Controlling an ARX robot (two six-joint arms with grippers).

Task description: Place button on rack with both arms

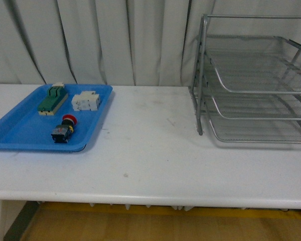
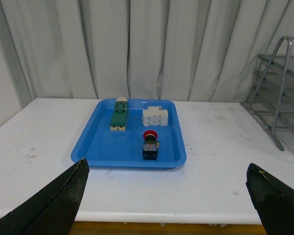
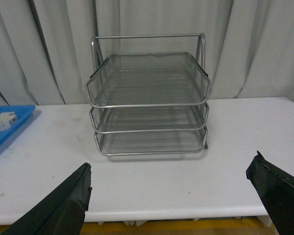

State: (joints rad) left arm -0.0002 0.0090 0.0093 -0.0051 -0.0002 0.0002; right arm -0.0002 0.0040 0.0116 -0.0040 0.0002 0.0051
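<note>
The button (image 1: 63, 130), red cap, yellow collar and dark body, lies on its side in the blue tray (image 1: 20, 131) at the table's left. It also shows in the left wrist view (image 2: 150, 144). The silver wire-mesh rack (image 1: 256, 85) stands at the right rear, and faces the right wrist view (image 3: 149, 100). Neither arm shows in the front view. My left gripper (image 2: 169, 196) is open and empty, back from the table's front edge, facing the tray. My right gripper (image 3: 171, 196) is open and empty, back from the front edge, facing the rack.
In the tray also lie a green-and-cream block (image 1: 52, 99) and a white block (image 1: 86, 101). The white table (image 1: 150, 150) runs between tray and rack. Grey curtains (image 1: 115, 40) hang behind. The table's front edge is near both grippers.
</note>
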